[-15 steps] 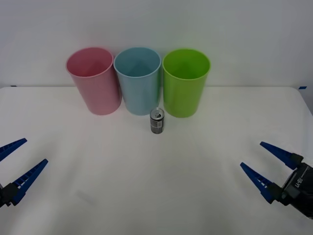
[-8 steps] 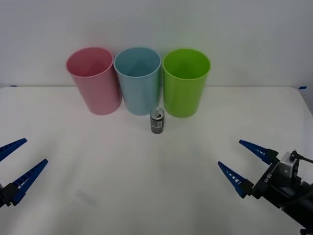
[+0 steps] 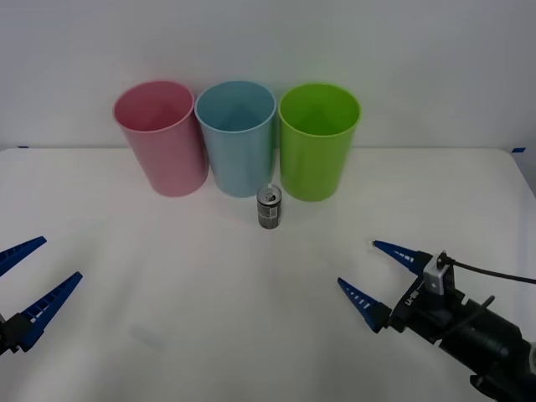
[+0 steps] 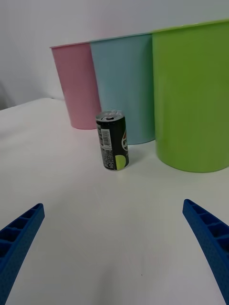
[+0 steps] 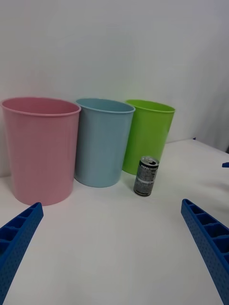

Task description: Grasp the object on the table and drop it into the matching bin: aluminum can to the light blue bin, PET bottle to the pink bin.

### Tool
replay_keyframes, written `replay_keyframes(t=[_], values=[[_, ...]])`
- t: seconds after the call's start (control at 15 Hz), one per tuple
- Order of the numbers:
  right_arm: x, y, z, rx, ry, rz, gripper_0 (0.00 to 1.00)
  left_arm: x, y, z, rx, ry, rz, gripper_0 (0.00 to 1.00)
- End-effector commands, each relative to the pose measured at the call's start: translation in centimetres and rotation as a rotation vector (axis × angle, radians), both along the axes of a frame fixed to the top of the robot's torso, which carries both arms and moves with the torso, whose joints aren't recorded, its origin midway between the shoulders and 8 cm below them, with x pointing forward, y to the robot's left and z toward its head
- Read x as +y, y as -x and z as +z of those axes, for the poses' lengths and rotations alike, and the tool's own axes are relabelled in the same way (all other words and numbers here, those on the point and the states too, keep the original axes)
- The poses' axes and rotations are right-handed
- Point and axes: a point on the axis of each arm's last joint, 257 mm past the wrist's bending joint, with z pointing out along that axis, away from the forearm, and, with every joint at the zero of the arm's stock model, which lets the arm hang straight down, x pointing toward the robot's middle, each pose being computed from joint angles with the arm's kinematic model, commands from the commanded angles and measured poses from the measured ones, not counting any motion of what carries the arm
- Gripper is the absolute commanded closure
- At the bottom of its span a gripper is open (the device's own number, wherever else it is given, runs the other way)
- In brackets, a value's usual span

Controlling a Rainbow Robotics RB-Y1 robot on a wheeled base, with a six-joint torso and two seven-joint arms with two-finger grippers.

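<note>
A small dark aluminum can with a silver top stands upright on the white table, just in front of the gap between the light blue bin and a lime green tub. The pink bin stands left of the blue one. My right gripper is open, low over the table, to the right of the can and nearer me; its fingers point toward the can. At the left edge my left gripper hangs open and idle. Its wrist view shows the can and the light blue bin ahead.
A lime green tub stands right of the blue bin, close behind the can. The three tubs line the table's far edge before a white wall. Bare table surface spreads between both grippers and the can.
My right arm has moved left and forward across the table toward the can, its fingers staying open. The left arm, the can and the bins have not moved.
</note>
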Motion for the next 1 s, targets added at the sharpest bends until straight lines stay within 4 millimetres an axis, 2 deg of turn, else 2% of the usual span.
replay_keyframes(t=[0.07,0.2,0.4,1.0], values=[[1.5,-1.3,-0.5,-0.002,0.02,-0.026,0.0,0.0,0.0,0.0,0.0,0.0,0.0,0.0],[2.4,-2.2,-0.6,-0.002,0.029,-0.047,0.0,0.0,0.0,0.0,0.0,0.0,0.0,0.0],[3.8,-3.6,-1.9,0.021,0.026,-0.036,0.0,0.0,0.0,0.0,0.0,0.0,0.0,0.0],[7.9,-7.8,-2.4,0.03,0.01,-0.042,0.0,0.0,0.0,0.0,0.0,0.0,0.0,0.0]])
